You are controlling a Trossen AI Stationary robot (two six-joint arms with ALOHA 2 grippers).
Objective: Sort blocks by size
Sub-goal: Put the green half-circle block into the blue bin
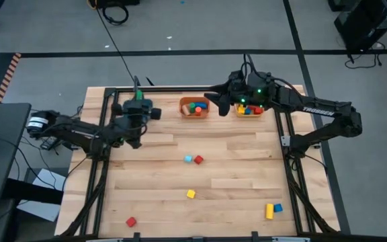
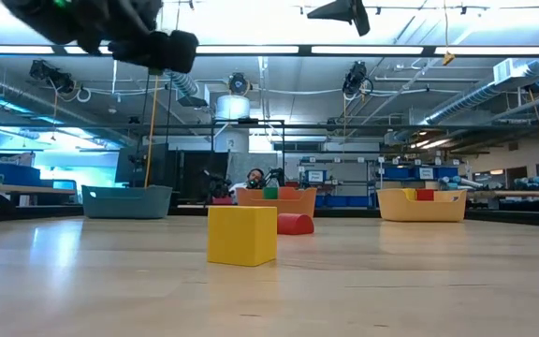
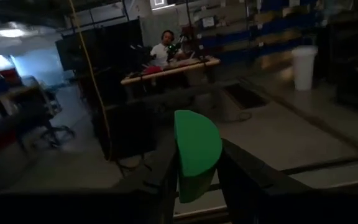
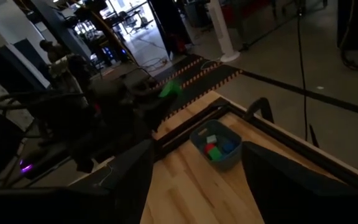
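— What lies past my bench?
— Grey floor (image 1: 180, 40) crossed by dark lines, with black cables. Long ceiling lights (image 2: 382, 50) glow under pipes.
— Anyone there?
— A person (image 3: 165, 46) sits at a far desk (image 3: 166, 70), blue shelves (image 3: 253, 37) behind.

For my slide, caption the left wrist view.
Left gripper shut on a green half-round block, raised above the floor beyond the table.
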